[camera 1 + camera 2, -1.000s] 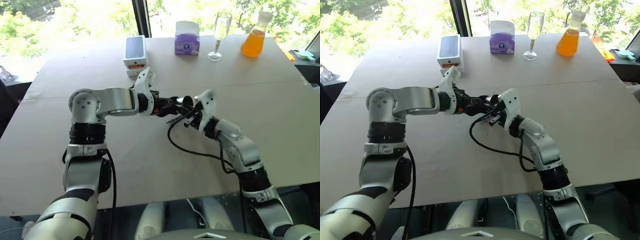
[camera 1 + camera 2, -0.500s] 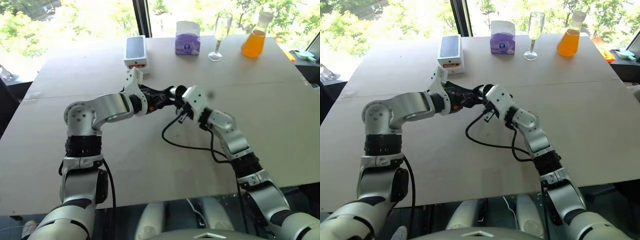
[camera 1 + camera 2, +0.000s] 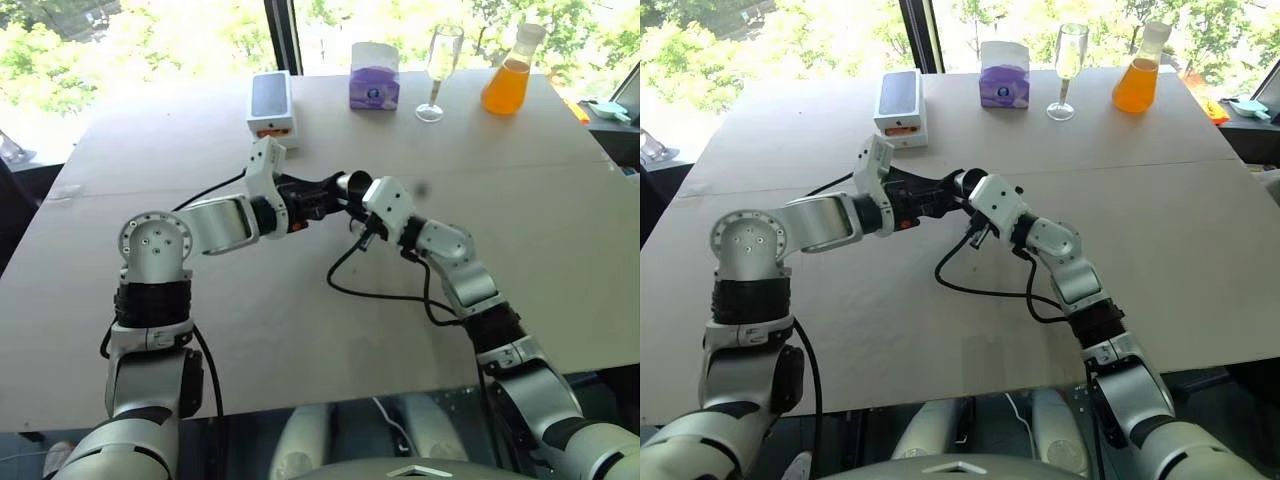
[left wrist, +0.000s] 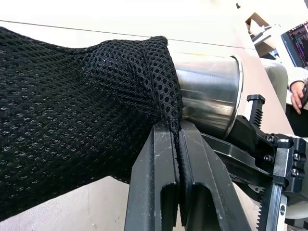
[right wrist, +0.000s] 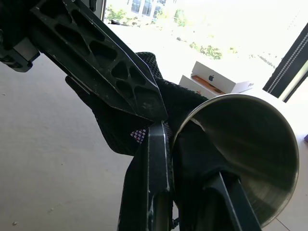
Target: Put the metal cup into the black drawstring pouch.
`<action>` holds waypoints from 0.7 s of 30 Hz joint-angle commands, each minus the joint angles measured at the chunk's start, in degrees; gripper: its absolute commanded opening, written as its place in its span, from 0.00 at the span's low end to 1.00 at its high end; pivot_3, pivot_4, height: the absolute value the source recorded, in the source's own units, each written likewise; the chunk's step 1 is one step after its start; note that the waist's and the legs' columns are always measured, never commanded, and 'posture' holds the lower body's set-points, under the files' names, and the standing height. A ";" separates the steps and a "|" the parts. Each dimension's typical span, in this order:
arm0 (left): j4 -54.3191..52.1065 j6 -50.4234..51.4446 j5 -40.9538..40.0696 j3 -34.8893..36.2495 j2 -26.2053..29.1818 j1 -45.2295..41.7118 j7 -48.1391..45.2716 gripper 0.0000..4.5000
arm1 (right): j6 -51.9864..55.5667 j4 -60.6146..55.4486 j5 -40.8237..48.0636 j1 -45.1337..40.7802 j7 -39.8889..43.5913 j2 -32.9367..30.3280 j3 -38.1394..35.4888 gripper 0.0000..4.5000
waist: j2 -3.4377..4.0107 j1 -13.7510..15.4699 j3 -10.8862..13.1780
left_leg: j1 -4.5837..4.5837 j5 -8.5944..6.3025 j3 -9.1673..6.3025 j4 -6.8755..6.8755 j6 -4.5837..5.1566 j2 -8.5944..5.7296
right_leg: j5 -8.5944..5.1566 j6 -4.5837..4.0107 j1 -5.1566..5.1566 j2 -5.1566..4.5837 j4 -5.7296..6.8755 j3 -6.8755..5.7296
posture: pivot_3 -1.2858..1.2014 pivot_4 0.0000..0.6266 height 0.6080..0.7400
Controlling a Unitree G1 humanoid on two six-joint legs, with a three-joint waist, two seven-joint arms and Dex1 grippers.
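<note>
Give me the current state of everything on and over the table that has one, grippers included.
metal cup: partly inside the pouch's mouth, rim end sticking out, held over the table.
black drawstring pouch: open, stretched over the cup.
left gripper: shut on the pouch's edge.
right gripper: shut on the cup's rim.
wine glass: upright.
flask: upright, part full of orange liquid.
white box: closed, lying flat.
purple box: upright.

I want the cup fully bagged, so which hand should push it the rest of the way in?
Probably the right hand: it grips the metal cup, already partly inside the black drawstring pouch. The left hand is pinching the pouch's rim.
</note>
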 commanded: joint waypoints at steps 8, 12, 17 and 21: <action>-11.36 5.12 0.24 -5.19 -0.98 1.57 -20.33 0.00 | 4.15 -3.72 4.51 0.39 -0.99 2.86 -1.82 0.02 | 0.01 -0.10 0.00 | 0.03 0.00 -0.01 -0.03 -0.01 0.04 | 0.00 0.00 0.01 0.03 0.00 0.00 | 0.52 0.24 1.00; -11.55 5.39 2.52 -5.37 -0.97 1.72 -22.83 0.00 | 4.58 -4.90 5.08 0.87 -0.81 2.75 -1.51 0.02 | 0.01 0.02 0.01 | 0.02 0.01 -0.02 -0.05 -0.02 0.03 | 0.00 0.00 0.01 0.03 -0.01 0.00 | 0.52 0.24 1.00; -8.74 3.61 6.64 -3.81 -1.94 1.55 -23.77 0.00 | 6.62 -9.62 9.92 2.66 4.57 3.12 -0.30 0.02 | 0.01 0.08 0.01 | 0.01 0.01 -0.03 -0.05 -0.02 0.02 | 0.00 0.00 0.02 0.01 -0.02 -0.02 | 0.52 0.24 1.00; -5.68 2.47 9.01 -0.54 -1.59 1.48 -24.90 0.00 | 9.92 -11.69 12.16 3.67 5.93 2.74 -0.88 0.02 | 0.01 -0.05 0.01 | 0.02 0.01 -0.03 -0.05 -0.02 0.02 | 0.00 0.00 0.02 0.02 -0.01 -0.01 | 0.52 0.24 1.00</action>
